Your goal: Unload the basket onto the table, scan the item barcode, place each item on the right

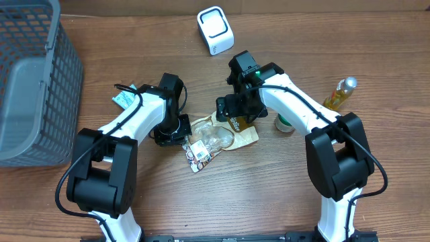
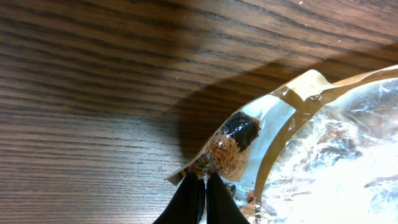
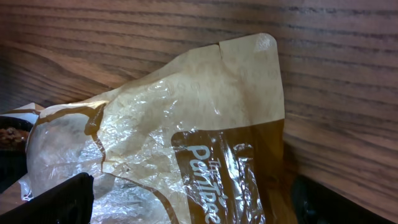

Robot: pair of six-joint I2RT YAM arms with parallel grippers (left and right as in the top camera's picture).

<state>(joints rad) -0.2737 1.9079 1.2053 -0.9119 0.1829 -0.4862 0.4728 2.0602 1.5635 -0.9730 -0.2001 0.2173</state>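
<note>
1. The bag (image 1: 218,140) lies crumpled on the table (image 1: 269,198) at the centre of the overhead frame, with its long axis running from lower left to upper right (clear film with brown print; a white barcode label shows in the overhead view)
2. The left gripper (image 1: 180,132) sits at the bag's left end. In the left wrist view its fingers (image 2: 186,202) are pressed together at the bottom edge of the frame, pinching the bag's thin edge
3. The right gripper (image 1: 240,115) hangs over the bag's upper-right end. In the right wrist view its dark fingers stand spread wide at the two lower corners, with the film between them and nothing held. Whether they brush the film I cannot tell
4. The scanner (image 1: 215,31) stands at the top centre of the overhead frame, straight up-frame from the bag and well apart from it. The right arm is nearer to it
5. The only hold on the bag is the left pinch, so carrying it up-frame probably depends on that arm unless the right one closes
</note>
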